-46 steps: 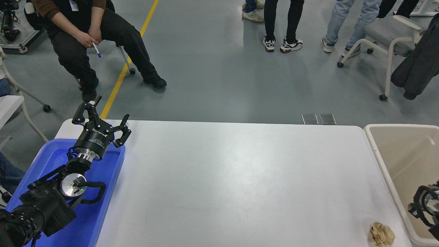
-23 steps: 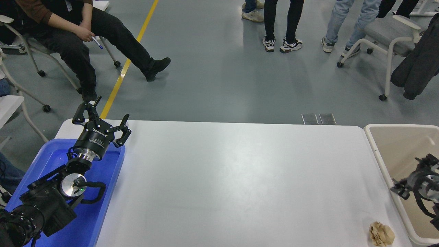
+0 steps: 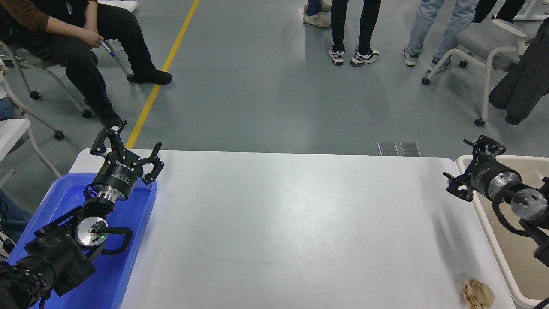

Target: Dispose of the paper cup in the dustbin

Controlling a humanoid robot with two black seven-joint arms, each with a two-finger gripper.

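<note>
Two grippers are showing, and neither is holding anything. I'm not seeing the paper cup anywhere on the table. That right gripper [image 3: 471,168] is hanging over the table's [image 3: 291,223] far right corner, fingers spread wide around nothing, right at the dustbin's [image 3: 476,201] near rim. Over at the far left corner the left gripper [image 3: 125,148] is sitting parked above the blue tray [image 3: 128,266], fingers splayed apart too. One crumpled paper ball [image 3: 478,293] is lying by the near right corner.

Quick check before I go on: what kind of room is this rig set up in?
Likely a robotics lab or demo hall: grey floor with a yellow line, rolling chairs, onlookers beyond the white table, and a blue tray and dustbin staged at either end.
</note>
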